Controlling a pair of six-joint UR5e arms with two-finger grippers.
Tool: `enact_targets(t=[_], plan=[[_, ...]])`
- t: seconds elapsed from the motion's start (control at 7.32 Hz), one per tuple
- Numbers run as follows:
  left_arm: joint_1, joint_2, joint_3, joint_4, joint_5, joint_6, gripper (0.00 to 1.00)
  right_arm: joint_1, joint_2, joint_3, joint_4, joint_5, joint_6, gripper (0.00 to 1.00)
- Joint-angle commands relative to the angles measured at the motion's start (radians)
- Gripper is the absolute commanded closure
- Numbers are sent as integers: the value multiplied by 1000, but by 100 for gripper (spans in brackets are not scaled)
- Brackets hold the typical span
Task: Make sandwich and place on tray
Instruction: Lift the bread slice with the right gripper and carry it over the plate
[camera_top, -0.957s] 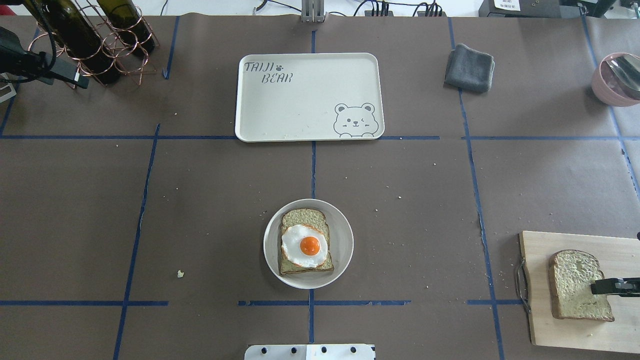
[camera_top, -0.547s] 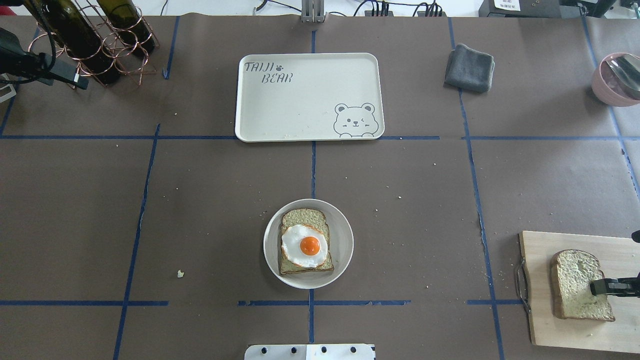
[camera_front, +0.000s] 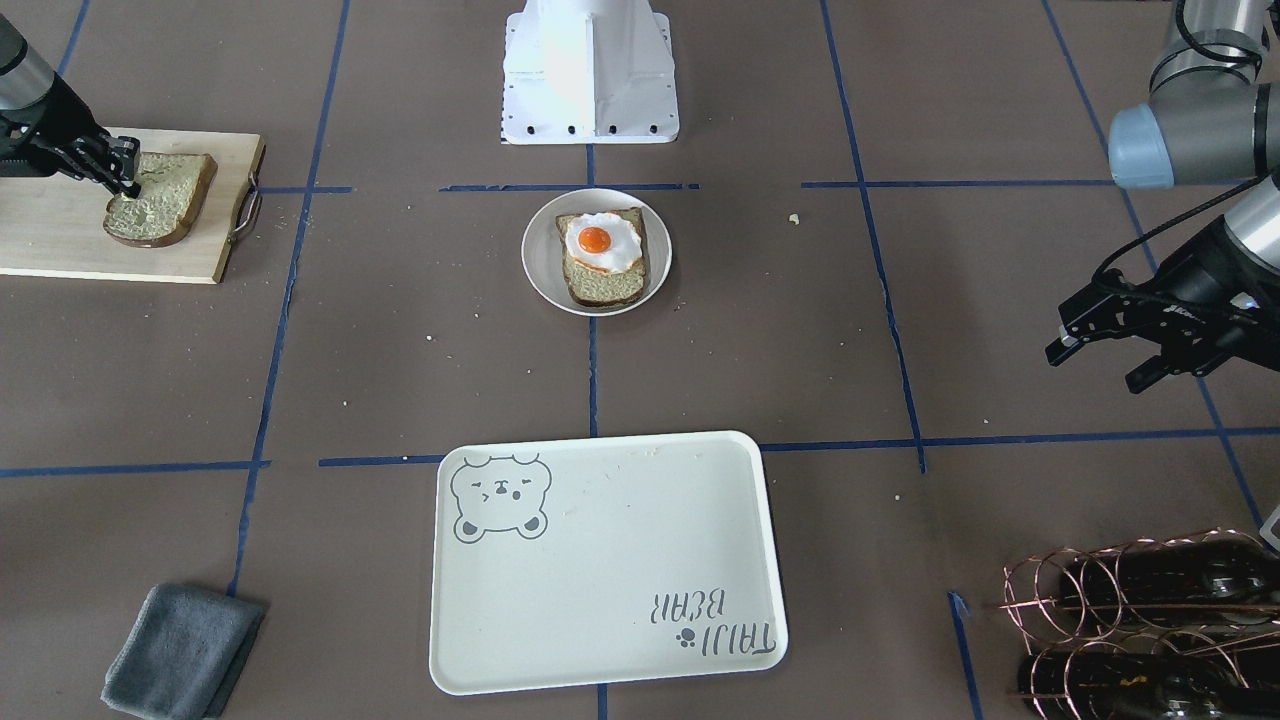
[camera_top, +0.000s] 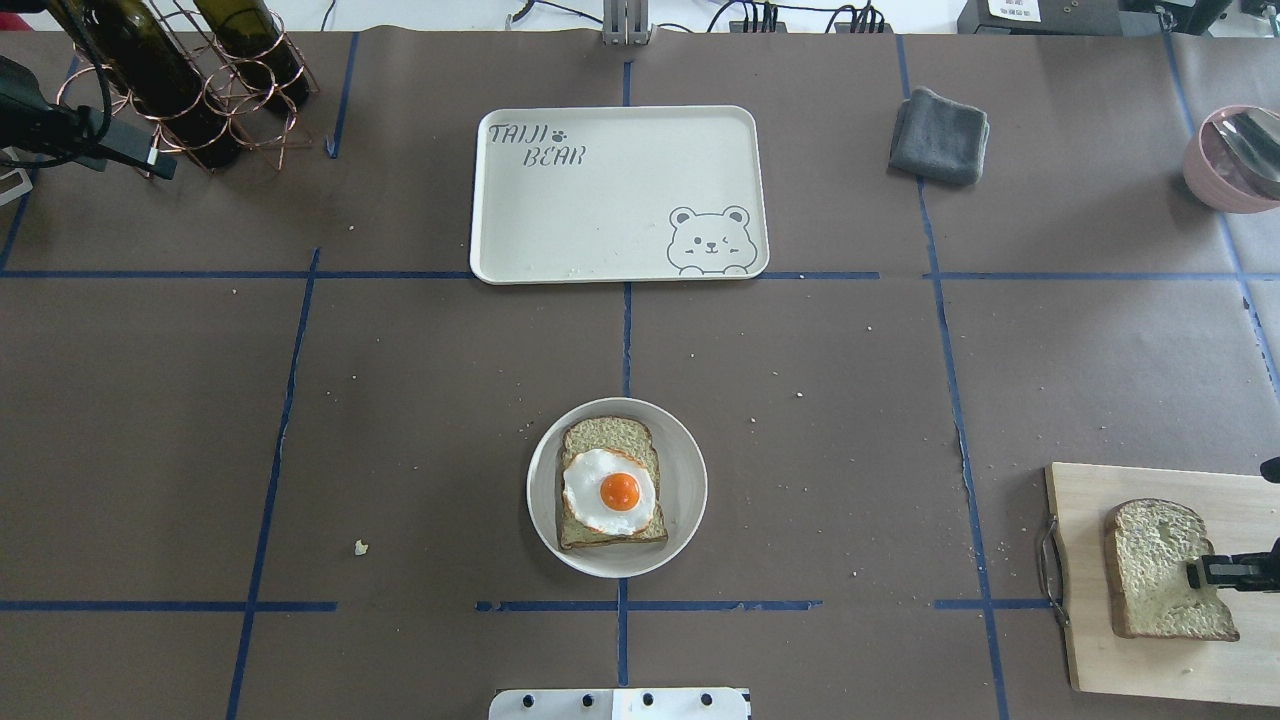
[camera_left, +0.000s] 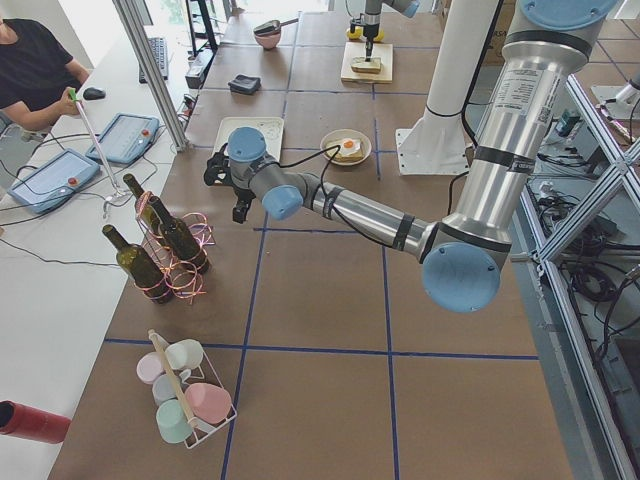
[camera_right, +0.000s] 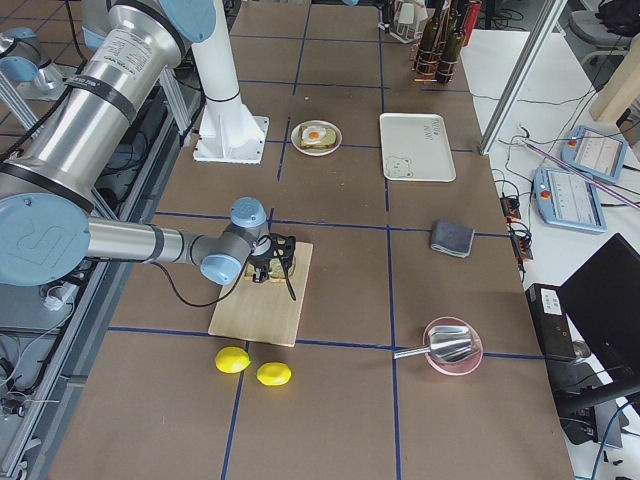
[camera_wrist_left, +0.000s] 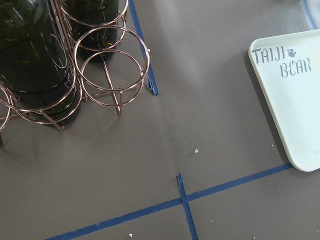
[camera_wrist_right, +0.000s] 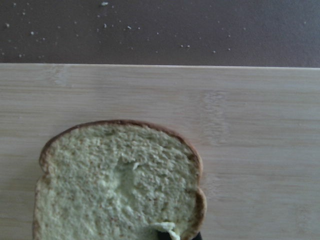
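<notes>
The step in hand is fetching the top of the sandwich: the right claw (camera_top: 1195, 573) is down on the loose bread slice (camera_top: 1155, 560) on the wooden cutting board (camera_top: 1130, 665), its fingers drawn close and, by the wrist view, nipping the slice's edge nearest the wrist, where a bit of crumb is pushed up; the slice lies flat on the board, not yet raised; well to that claw's left, a little ahead of it, the small white plate (camera_top: 690, 500) carries the lower bread slice (camera_top: 608, 432) with the fried egg (camera_top: 612, 490) on top; the bear tray (camera_top: 600, 210) lies farther ahead and left, bare; the left claw (camera_front: 1100, 358) hangs spread and empty above the surface (camera_top: 400, 420), the bottle rack (camera_top: 215, 95) just ahead of it; next, I judge, the slice must be lifted without tearing the soft crumb, carried left, and lowered square over the egg.
</notes>
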Motion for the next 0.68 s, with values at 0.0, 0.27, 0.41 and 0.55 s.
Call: enact_targets(t=[0.0, 0.27, 0.41, 0.55], plan=[[-1, 1, 0, 0, 0, 0, 0, 10, -8, 49, 0, 6, -4, 100], [-1, 1, -1, 0, 0, -2, 0, 97, 1, 119, 2, 58, -14, 100], [0, 1, 2, 0, 0, -2, 0, 178, 59, 130, 2, 148, -14, 100], [0, 1, 3, 0, 0, -6, 0, 261, 117, 129, 2, 245, -14, 100]])
